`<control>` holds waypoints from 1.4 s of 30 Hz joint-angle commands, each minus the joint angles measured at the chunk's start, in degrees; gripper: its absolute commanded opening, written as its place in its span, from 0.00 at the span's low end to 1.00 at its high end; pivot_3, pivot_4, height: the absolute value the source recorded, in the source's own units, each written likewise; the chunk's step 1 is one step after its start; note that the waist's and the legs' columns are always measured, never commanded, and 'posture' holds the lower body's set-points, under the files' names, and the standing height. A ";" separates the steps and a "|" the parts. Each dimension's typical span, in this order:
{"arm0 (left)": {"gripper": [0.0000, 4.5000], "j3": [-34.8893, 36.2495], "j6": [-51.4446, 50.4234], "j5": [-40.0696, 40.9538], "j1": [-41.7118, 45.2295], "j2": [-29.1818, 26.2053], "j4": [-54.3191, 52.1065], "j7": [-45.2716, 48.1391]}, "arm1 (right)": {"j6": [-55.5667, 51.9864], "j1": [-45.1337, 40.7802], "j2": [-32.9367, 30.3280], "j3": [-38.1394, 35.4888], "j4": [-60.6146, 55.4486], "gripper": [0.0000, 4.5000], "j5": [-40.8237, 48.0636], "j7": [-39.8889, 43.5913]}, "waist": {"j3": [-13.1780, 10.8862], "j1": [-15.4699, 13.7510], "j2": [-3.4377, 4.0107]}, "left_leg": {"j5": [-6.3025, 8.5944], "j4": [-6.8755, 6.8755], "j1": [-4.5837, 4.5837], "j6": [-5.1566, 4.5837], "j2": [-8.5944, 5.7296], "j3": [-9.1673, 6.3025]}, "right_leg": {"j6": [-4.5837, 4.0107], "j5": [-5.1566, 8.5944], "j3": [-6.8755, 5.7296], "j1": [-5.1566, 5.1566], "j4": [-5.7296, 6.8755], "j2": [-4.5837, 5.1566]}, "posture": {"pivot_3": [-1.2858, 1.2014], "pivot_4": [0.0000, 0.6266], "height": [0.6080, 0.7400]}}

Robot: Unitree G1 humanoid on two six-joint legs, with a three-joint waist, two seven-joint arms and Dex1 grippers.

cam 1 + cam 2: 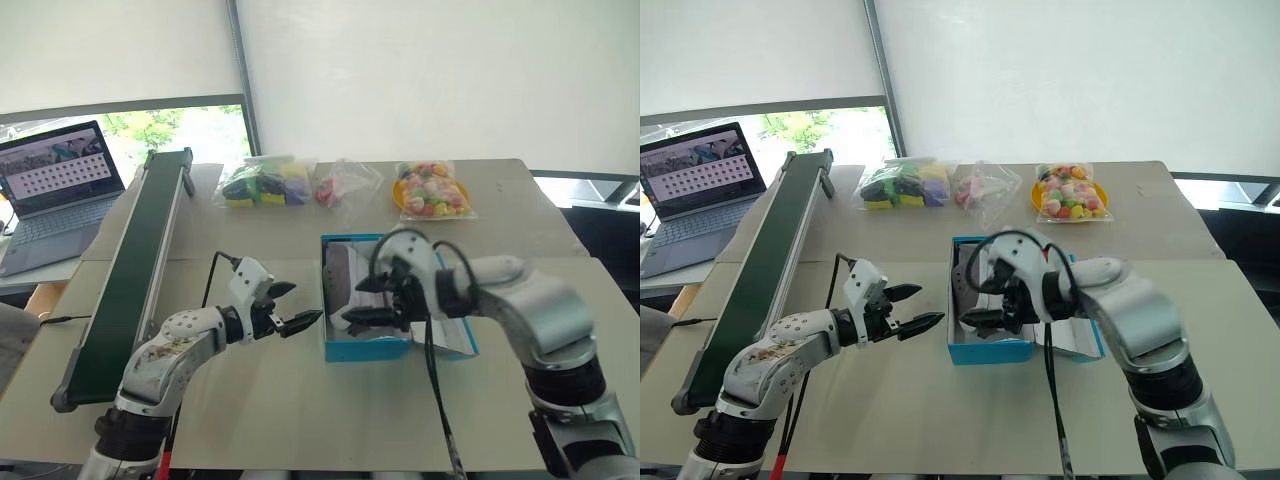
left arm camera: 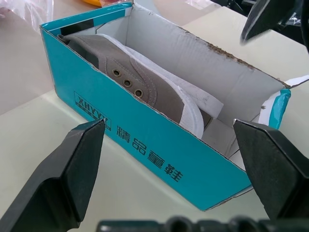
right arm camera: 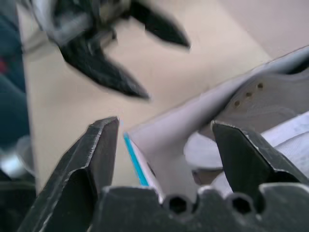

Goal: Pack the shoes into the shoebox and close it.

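The bright blue shoebox [image 1: 365,350] stands open at the table's middle, its lid [image 1: 455,335] folded out flat on the right side. Inside lies a grey shoe [image 2: 145,87] with brass eyelets and a white sole, along the wall that faces my left arm; dark shoe fabric [image 1: 340,275] also shows from above. I cannot tell the two shoes apart. My left gripper [image 1: 300,303] hovers open just left of the box, pointing at its side wall [image 2: 145,140]. My right gripper [image 1: 372,302] hangs over the box's near end, open and holding nothing [image 3: 165,124].
A long green conveyor [image 1: 130,270] runs along the left side of the table, with a laptop [image 1: 55,185] beyond it. Three clear bags of colourful items [image 1: 265,185] [image 1: 345,185] [image 1: 432,190] lie at the far edge. Bare tabletop lies in front of the box.
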State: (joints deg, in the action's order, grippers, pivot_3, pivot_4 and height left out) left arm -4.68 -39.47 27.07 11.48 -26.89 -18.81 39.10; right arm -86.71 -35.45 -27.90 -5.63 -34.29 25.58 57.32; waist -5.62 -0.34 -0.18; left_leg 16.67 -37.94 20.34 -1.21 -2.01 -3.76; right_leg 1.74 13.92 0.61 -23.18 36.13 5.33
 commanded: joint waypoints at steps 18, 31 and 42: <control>1.00 -2.21 2.49 -0.40 5.06 -0.38 5.04 5.05 | 9.90 58.69 1.67 -24.91 -0.88 0.01 60.14 -47.43 | -0.18 0.81 -0.34 | 0.09 0.01 -0.16 -0.18 -0.03 0.13 | 0.13 0.12 0.06 0.62 -0.15 -0.08 | 0.52 0.24 0.40; 1.00 -2.07 2.16 -0.25 6.63 -0.99 6.02 5.69 | 24.03 47.92 13.03 -16.13 5.37 0.01 43.17 -73.38 | 0.04 0.99 0.06 | 0.08 0.00 -0.16 -0.20 -0.03 0.07 | 0.11 0.16 0.05 0.40 0.01 -0.14 | 0.52 0.24 0.40; 1.00 -1.87 1.92 -0.01 7.62 -1.44 6.07 5.84 | 32.17 43.43 21.94 -17.97 10.29 0.01 36.92 -82.63 | 0.05 1.02 0.08 | 0.10 -0.02 -0.06 -0.23 -0.03 0.15 | 0.15 0.15 0.14 0.13 0.07 -0.18 | 0.52 0.24 0.40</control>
State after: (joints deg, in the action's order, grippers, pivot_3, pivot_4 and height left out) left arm -7.57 -37.75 26.99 17.79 -27.85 -11.74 44.52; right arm -57.80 8.56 -7.42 -22.66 -23.71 62.19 -24.93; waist -5.57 0.68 -0.10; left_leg 16.77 -37.96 20.28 -1.45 -2.03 -3.61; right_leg 1.89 14.07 0.75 -23.05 36.21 5.14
